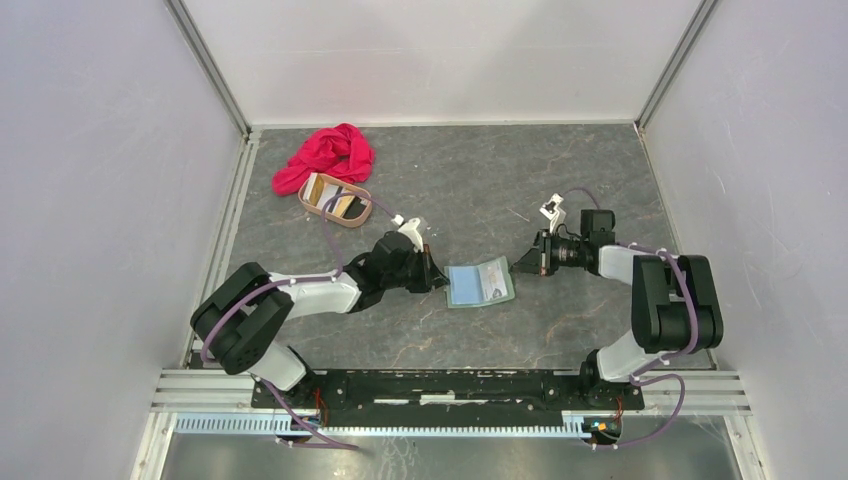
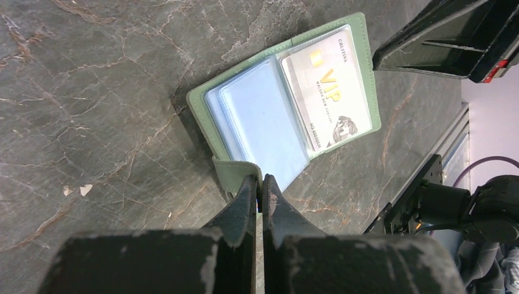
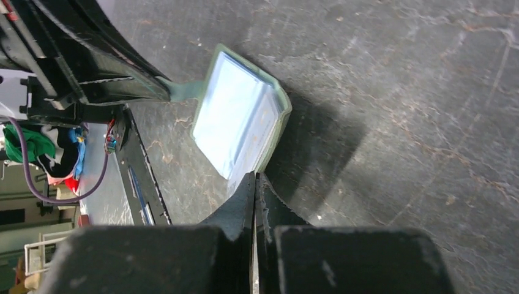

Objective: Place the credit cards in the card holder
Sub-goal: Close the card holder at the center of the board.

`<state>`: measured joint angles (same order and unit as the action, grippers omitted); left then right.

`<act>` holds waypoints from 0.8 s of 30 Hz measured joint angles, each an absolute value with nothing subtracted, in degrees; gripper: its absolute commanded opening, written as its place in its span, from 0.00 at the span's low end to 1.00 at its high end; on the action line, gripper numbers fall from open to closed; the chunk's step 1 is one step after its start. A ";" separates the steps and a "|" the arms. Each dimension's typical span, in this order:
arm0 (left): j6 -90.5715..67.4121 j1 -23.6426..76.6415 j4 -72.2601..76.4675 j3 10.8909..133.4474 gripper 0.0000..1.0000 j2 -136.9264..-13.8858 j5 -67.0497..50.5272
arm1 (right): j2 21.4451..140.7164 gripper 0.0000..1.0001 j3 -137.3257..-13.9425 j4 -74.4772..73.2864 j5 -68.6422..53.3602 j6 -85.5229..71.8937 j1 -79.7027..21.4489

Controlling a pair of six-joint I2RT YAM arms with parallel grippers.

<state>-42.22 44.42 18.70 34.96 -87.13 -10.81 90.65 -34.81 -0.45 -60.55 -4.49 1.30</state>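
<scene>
Left claw [image 2: 262, 180] is clenched on the green tab [image 2: 235, 171] at the left edge of the holder [image 1: 480, 283]. Right claw [image 3: 255, 177] is clenched too, tips at the holder's right edge; whether they pinch anything cannot be told. Holder lies open mid-table, with open table [image 1: 560, 170] far and near of it. Far left, a tray [image 1: 322, 214] sits against a red cloth [image 1: 325, 155]; its contents are too small to read. Left wrist and top external views show a silvery card [image 2: 333, 92] in the right pocket; right wrist view gives that side edge-on, washed by glare.
</scene>
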 measured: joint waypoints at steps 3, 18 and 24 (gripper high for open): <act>-42.61 44.42 19.42 34.54 0.02 -87.13 -11.07 | 89.23 0.00 -35.35 -1.52 -61.30 -3.90 -0.16; -44.29 44.03 22.72 29.56 0.02 -86.24 -10.57 | 92.86 0.05 -48.82 -5.19 -59.90 -4.91 -22.50; -44.56 43.35 22.96 27.51 0.02 -84.01 -9.32 | 95.09 0.27 -54.96 -13.37 -58.72 2.17 -25.47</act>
<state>-44.56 43.35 22.96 27.51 -84.01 -9.32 95.09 -54.96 -13.37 -58.72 2.17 -25.47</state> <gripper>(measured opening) 0.046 0.203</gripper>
